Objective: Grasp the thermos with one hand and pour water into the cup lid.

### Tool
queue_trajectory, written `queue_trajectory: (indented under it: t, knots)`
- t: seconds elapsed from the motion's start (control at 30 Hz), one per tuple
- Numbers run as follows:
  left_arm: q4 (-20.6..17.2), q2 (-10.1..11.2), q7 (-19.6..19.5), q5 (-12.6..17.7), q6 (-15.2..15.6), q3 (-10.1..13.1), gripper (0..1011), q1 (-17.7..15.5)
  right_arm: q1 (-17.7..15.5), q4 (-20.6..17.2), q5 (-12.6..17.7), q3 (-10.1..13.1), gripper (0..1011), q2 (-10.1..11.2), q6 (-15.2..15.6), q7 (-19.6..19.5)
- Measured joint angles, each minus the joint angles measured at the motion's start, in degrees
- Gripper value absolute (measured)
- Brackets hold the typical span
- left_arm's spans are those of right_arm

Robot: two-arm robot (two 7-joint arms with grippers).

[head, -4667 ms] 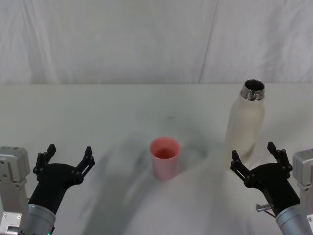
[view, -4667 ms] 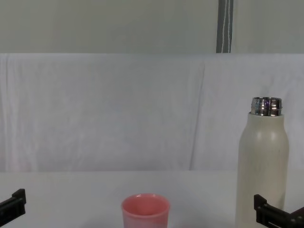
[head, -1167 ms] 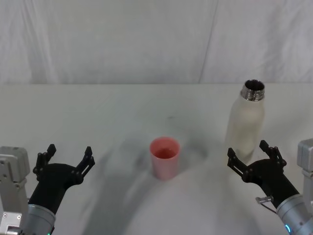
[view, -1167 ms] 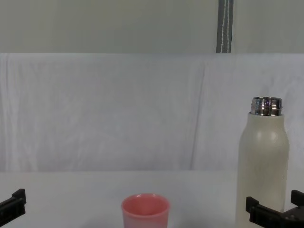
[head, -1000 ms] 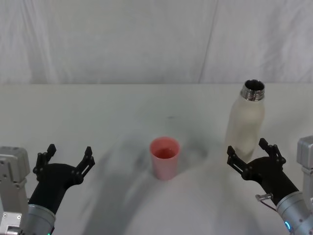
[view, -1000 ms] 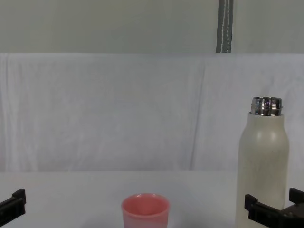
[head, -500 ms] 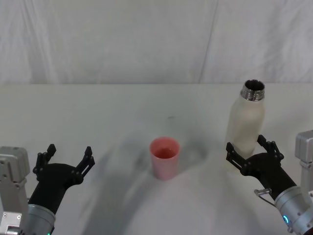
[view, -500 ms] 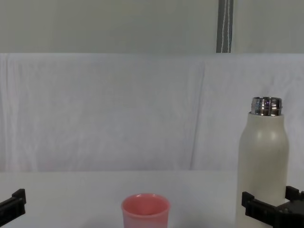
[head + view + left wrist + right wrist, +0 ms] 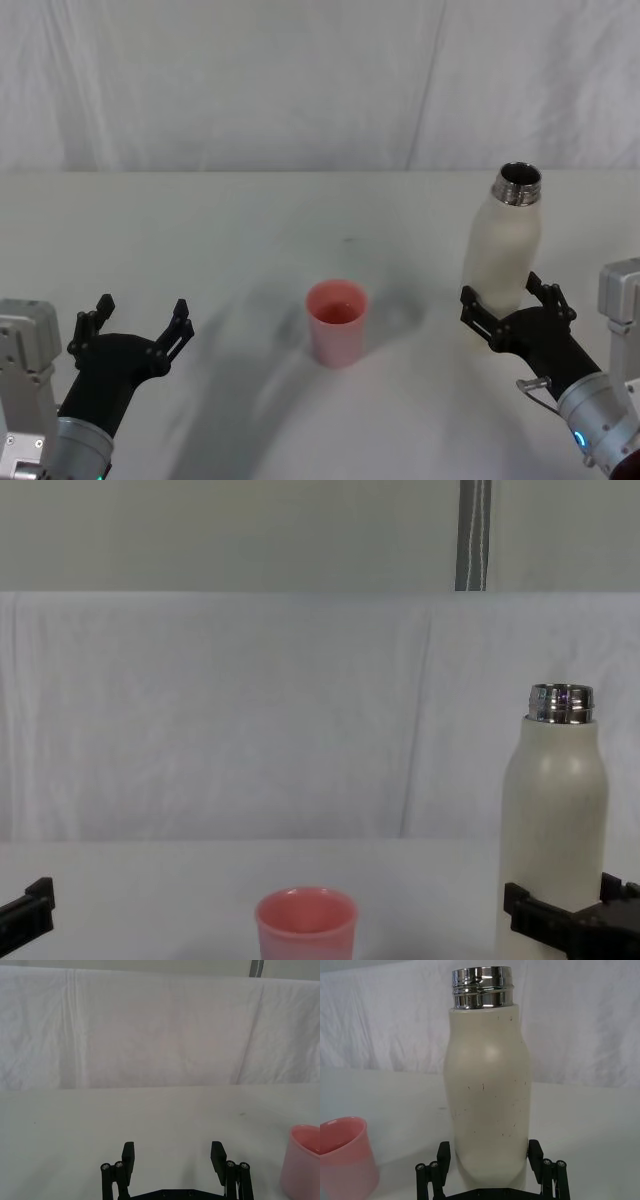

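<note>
The thermos (image 9: 502,258) is standing upright on the white table (image 9: 200,250), a tall cream-white matte bottle with rounded shoulders, small dark specks on its side, and an uncapped, shiny threaded steel neck. The right gripper (image 9: 510,304) is sitting low at the bottle's base with its black fingers (image 9: 536,1154) spread wide, one on each side of the lower body; in the right wrist view they are flanking the bottle closely, though contact cannot be made out. The cup lid (image 9: 337,322), a small pink tapered cup with a round rim, is standing upright well to that gripper's left, apart from the bottle. The left gripper (image 9: 138,323) is hovering farther left of the cup, fingers apart and holding nothing.
</note>
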Motion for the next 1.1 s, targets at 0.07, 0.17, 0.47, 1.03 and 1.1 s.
queue_trajectory:
  t: [0.07,0.17,0.47,1.03,1.1]
  knots:
    - [0.0,0.0,0.0,0.0,0.0,0.0,1001,0.0,0.28,0.32,0.04,-0.06,1000,-0.02,-0.03,0.0]
    - [0.0,0.0,0.0,0.0,0.0,0.01,1001,0.0,0.68,0.76,0.07,-0.13,1000,-0.03,-0.07,0.0]
    - [0.0,0.0,0.0,0.0,0.0,0.0,1001,0.0,1.65,1.78,0.1,-0.33,1000,-0.06,-0.24,0.0]
    - [0.0,0.0,0.0,0.0,0.0,0.0,1001,0.0,3.17,3.04,0.06,-0.51,1000,-0.15,-0.49,0.08]
    - [0.0,0.0,0.0,0.0,0.0,0.0,1001,0.0,3.22,3.05,0.05,-0.55,1000,-0.13,-0.49,0.08]
